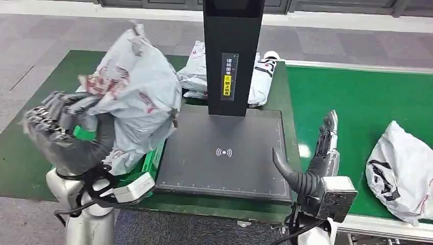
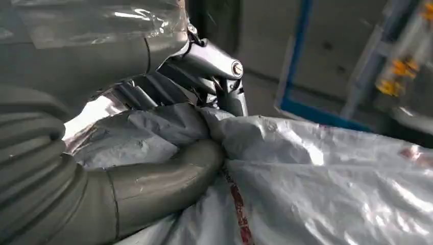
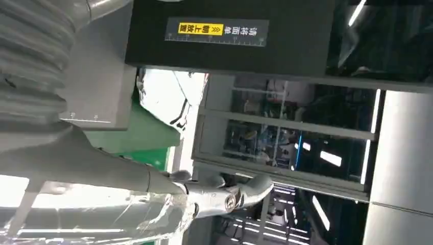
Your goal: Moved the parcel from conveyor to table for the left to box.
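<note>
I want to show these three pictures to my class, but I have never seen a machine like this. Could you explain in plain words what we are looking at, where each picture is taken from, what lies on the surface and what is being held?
This is a two-armed humanoid robot. The wide picture comes from a camera high on its body, looking down; the other two come from cameras at its wrists, so they look turned.

The left hand grips a crumpled grey parcel above a green box; the left wrist view shows its thumb pressed into the plastic. The right hand holds nothing, its fingers apart.

In the middle lies a dark scanning pad with a black post. Another parcel lies on the green conveyor, and more white bags lie behind the post.
</note>
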{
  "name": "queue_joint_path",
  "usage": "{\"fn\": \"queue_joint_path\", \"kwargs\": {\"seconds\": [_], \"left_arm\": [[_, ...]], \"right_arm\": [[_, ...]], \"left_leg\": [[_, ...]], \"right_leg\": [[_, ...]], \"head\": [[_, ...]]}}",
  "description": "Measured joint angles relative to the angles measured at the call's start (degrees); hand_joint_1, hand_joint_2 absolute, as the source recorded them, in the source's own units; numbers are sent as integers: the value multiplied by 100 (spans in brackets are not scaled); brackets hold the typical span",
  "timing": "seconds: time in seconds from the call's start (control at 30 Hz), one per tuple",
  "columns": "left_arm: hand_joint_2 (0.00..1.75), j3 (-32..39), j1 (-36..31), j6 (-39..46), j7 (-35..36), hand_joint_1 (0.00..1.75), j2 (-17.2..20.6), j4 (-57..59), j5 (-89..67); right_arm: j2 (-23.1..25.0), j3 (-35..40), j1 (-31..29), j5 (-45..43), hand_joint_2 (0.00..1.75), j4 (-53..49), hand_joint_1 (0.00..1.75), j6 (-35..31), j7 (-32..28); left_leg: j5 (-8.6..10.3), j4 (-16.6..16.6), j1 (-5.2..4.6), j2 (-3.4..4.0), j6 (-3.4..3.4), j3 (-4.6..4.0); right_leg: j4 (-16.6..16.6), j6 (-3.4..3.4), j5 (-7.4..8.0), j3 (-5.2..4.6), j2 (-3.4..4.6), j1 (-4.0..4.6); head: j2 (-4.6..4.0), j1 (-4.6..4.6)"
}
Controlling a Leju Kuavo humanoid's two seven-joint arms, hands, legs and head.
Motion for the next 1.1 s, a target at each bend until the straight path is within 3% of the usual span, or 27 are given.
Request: {"fn": "queue_joint_path", "kwargs": {"seconds": [0.27, 0.5, 0.57, 0.67, 0.7, 0.77, 0.83, 0.97, 1.1], "left_arm": [[175, 735, 6, 0, 23, 175, -41, -828, -250], [175, 1149, -141, -2, 662, 175, -81, -697, -1517], [175, 1138, -246, -226, 1598, 175, 29, -291, -2400], [175, 317, -789, -1476, 4869, 175, 1028, 1053, -2664], [175, -61, -912, -1641, 5852, 175, 1204, 1438, -2664], [175, -842, -1037, -2040, 7065, 175, 1416, 2114, -2662], [175, -1243, -1082, -2541, 6960, 175, 1547, 2668, -2638], [175, -1582, -1095, -2767, 4810, 175, 1775, 3392, -2603], [175, -1611, -1097, -2820, 4703, 175, 1788, 3452, -2577]], "right_arm": [[57, 2, 29, 20, 175, 26, 0, 33, 41], [57, 0, 28, 26, 175, 26, 0, -63, 90], [57, 0, 28, 105, 175, 26, 0, -140, 171], [61, 0, 31, 231, 175, -2, 0, -188, 308], [61, -4, 45, 245, 175, -15, 0, -182, 317], [63, -35, 47, 264, 175, -26, 0, -110, 321], [61, -50, 57, 293, 175, -28, 0, 11, 341], [63, -61, 88, 315, 175, -28, 0, 74, 365], [63, -61, 91, 317, 175, -28, 0, 87, 372]], "left_leg": [[4, -1, 1, 1, -5, 3], [7, 0, 0, 1, -8, 3], [7, 2, -3, -4, -8, 8], [19, 2, -5, -2, -24, 4], [24, 1, -3, -1, -29, -6], [33, 1, 3, 2, -30, -8], [32, 1, 2, 22, -30, -7], [28, 1, 1, 35, -30, -10], [27, 1, 1, 34, -30, -12]], "right_leg": [[9, -5, 0, -5, -1, 2], [7, -5, 2, -9, 0, 0], [4, -5, 2, -15, -5, -2], [8, -23, 15, -26, -3, 7], [11, -27, 23, -28, -2, 11], [15, -29, 28, -27, 2, 9], [18, -25, 38, -35, 31, 1], [17, -27, 39, -44, 46, 2], [17, -27, 38, -45, 46, 2]], "head": [[-2, 0], [-2, 0], [0, 0], [-2, -4], [-2, -13], [0, -2], [-2, -2], [0, -4], [0, -4]]}}
